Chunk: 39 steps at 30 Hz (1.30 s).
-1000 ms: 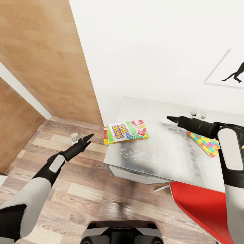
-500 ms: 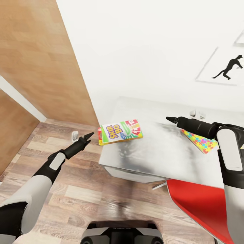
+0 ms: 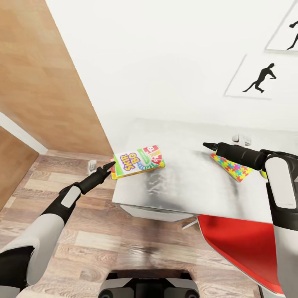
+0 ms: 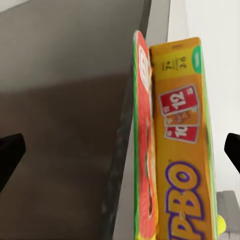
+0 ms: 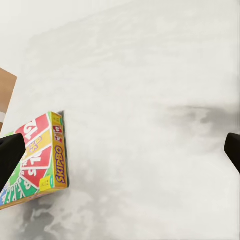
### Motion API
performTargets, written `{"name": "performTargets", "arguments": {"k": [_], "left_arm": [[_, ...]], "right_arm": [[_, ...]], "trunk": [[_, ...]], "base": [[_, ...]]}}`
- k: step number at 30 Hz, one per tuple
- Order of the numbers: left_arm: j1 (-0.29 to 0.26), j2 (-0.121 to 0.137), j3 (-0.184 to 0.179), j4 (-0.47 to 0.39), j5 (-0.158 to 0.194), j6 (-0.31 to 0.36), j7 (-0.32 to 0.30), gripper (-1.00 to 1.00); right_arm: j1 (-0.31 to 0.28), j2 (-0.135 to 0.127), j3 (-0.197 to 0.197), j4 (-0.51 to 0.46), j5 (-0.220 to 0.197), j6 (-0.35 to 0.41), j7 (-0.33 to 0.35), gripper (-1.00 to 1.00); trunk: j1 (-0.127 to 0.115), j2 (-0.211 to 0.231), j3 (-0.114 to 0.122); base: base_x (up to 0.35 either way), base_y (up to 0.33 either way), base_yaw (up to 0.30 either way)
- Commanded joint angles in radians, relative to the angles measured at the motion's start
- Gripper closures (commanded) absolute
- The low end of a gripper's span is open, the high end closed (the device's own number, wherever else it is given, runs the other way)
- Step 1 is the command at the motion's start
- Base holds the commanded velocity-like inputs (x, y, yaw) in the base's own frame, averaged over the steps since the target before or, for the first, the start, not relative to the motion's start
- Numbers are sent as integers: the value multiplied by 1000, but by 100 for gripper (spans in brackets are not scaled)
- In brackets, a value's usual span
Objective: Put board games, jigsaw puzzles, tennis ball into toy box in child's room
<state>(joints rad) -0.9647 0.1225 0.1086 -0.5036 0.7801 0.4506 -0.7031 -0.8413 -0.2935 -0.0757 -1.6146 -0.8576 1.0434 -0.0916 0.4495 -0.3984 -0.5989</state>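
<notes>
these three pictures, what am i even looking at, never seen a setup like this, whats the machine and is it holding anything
It is a simulated two-armed robot, and all three pictures come from its own cameras. The wide picture is from its head, looking down past both arms. The other two are from cameras near each gripper, looking out along its fingers.

A pale table stands against a white wall. On it lie a Skip-Bo box at the near left corner, overhanging the edge, and a jigsaw puzzle further right. Something red sits below the table; I cannot tell what.

The left gripper points at the box's edge, the right gripper hangs over the table. Both are open and hold nothing.
</notes>
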Motion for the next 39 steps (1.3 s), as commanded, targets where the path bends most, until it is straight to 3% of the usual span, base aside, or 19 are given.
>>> {"name": "performTargets", "arguments": {"k": [1,39], "left_arm": [[-1,-1,2,0,6,8,-1,-100],[-7,-23,0,2,4,18,-1,-100]], "right_arm": [[-1,0,0,-1,-10,4,-10,-100],[-1,-1,1,-1,-10,4,-10,-100]], "trunk": [[1,-2,-1],[1,-2,-1]], "base": [[0,0,-31],[0,0,-31]]}}
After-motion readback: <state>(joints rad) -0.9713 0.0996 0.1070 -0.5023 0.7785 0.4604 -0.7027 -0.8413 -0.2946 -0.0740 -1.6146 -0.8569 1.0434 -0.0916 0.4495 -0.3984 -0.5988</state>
